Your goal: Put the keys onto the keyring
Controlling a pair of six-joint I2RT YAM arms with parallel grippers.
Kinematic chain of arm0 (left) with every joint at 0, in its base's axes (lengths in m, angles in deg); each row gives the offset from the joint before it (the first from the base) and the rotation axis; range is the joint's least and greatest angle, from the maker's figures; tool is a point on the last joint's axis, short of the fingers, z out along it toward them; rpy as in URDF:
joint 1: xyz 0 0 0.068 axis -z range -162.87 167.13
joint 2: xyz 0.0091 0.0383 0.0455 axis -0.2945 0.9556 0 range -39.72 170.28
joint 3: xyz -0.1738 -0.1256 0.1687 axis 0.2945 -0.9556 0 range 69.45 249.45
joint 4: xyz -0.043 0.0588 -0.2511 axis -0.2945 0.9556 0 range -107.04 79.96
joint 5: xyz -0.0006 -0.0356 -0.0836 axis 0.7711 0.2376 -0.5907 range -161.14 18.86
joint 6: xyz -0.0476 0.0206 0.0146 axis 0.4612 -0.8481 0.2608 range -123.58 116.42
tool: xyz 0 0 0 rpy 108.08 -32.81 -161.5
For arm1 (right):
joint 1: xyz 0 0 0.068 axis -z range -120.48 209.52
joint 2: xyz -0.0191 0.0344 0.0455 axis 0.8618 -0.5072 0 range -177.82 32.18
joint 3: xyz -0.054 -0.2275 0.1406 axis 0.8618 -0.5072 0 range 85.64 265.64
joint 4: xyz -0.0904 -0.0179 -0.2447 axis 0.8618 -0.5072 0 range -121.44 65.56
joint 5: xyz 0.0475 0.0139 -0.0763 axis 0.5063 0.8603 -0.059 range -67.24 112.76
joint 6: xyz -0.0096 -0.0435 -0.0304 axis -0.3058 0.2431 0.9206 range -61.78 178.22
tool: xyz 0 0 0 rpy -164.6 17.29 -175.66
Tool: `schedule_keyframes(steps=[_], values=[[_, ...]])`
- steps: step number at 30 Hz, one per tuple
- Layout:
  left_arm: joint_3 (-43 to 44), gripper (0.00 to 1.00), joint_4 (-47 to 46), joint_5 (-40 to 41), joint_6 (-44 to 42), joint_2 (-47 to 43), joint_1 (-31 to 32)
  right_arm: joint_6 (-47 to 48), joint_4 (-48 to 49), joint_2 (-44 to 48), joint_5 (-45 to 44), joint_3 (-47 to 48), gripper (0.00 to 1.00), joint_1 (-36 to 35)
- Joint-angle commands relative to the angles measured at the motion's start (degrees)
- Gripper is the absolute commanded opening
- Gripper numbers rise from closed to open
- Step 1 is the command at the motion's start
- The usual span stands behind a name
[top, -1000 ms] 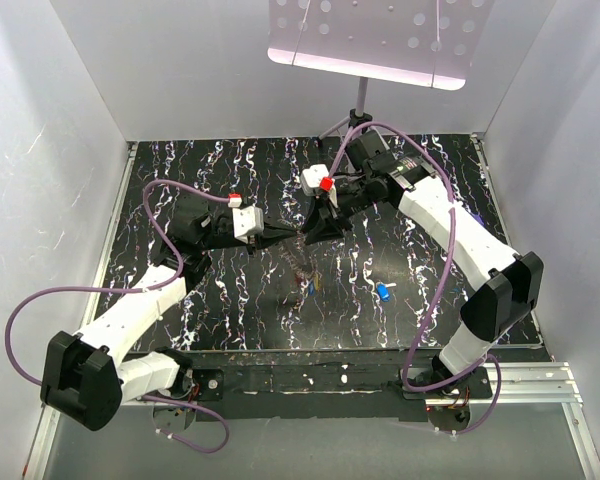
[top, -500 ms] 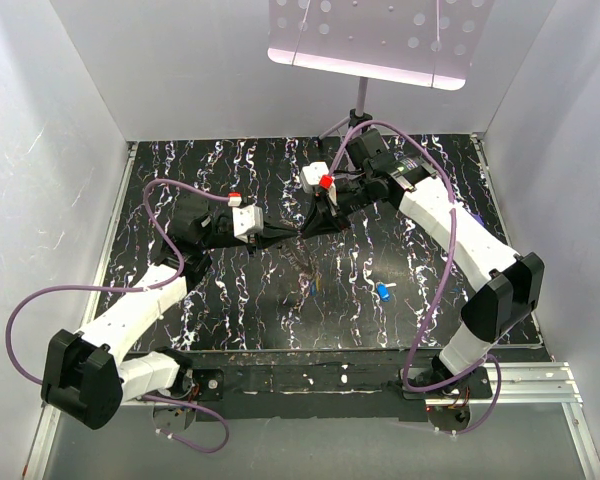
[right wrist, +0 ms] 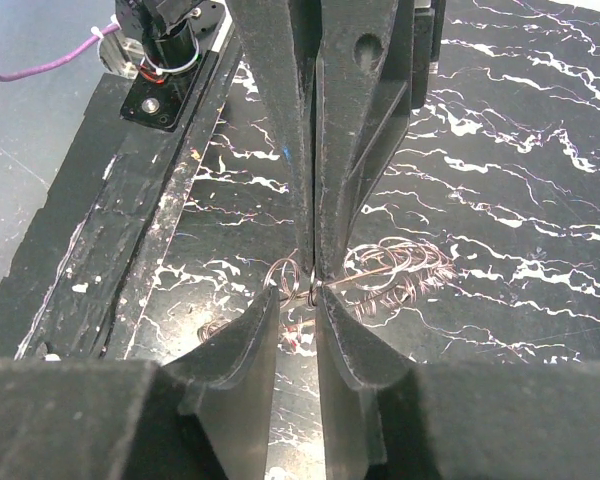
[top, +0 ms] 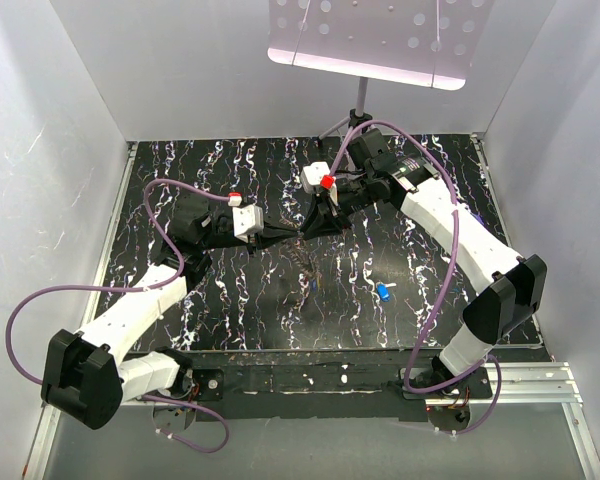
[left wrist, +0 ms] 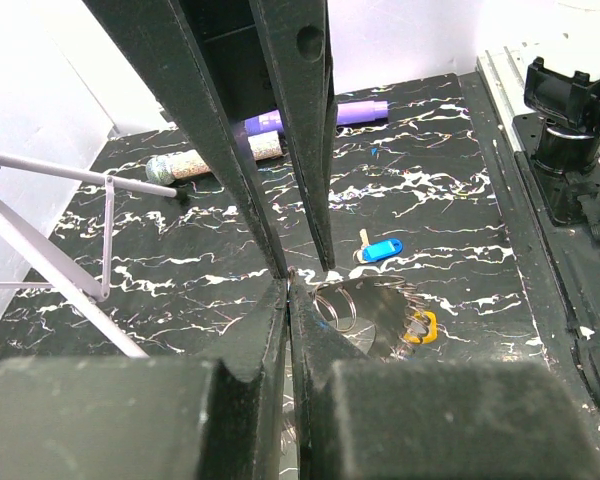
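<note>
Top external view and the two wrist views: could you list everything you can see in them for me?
table: one, black with white marbling, between white walls
stand: one, pale perforated plate on top, at the far edge
purple stick: one, purple, lying beside the tube
speckled tube: one, glittery, lying on the table
blue key: one, blue head, alone on the table towards the right arm
yellow key: one, yellow-orange head, by the keyring
keyring: one, grey-bronze wire, under the tool tips
cables: purple, one along each arm
arms: two, white and black, reaching to the middle
left tool: black, shut
right tool: black, tip to tip with the left
</note>
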Motion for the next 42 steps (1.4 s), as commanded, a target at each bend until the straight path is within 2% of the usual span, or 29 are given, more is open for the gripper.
schedule_keyframes(steps=[1, 13, 22, 29, 34, 35, 39, 41, 42], values=[[0.33, 0.0, -1.3, -0.35, -0.32, -0.88, 0.1, 0.0, -0.05, 2.15, 0.8, -0.22, 0.27, -0.07], [0.33, 0.0, -2.36, -0.26, 1.18, -0.96, 0.1, -0.7, 1.71, 1.45, -0.16, -0.48, 0.2, -0.33], [0.33, 0.0, -3.5, -0.35, 3.11, -1.05, 0.1, -2.11, 3.56, 1.45, -1.31, -0.93, 0.2, -0.6], [0.42, 0.0, -3.59, -0.08, 3.55, -0.96, 0.1, -2.81, 4.17, 1.63, -1.31, -0.84, 0.01, -0.68], [0.42, 0.0, -5.07, 0.01, 6.96, -0.96, -0.16, -4.57, 4.7, 1.71, -1.75, -0.66, 0.01, -0.68], [0.07, 0.04, -7.0, -0.08, 8.81, -0.96, -0.42, -4.66, 4.79, 1.8, -1.84, -0.66, 0.01, -0.6], [-1.24, 0.34, -11.22, -0.78, 15.4, -2.19, -2.96, -4.31, 3.83, 2.15, -1.66, -0.4, 0.01, -0.33], [-2.65, 0.52, -13.95, -1.66, 20.23, -3.5, -5.07, -3.0, 2.42, 2.41, -1.4, -0.31, 0.01, -0.16], [-3.09, 0.56, -14.31, -2.36, 21.47, -4.03, -6.21, -1.94, 1.72, 2.42, -1.14, -0.4, 0.01, -0.07]])
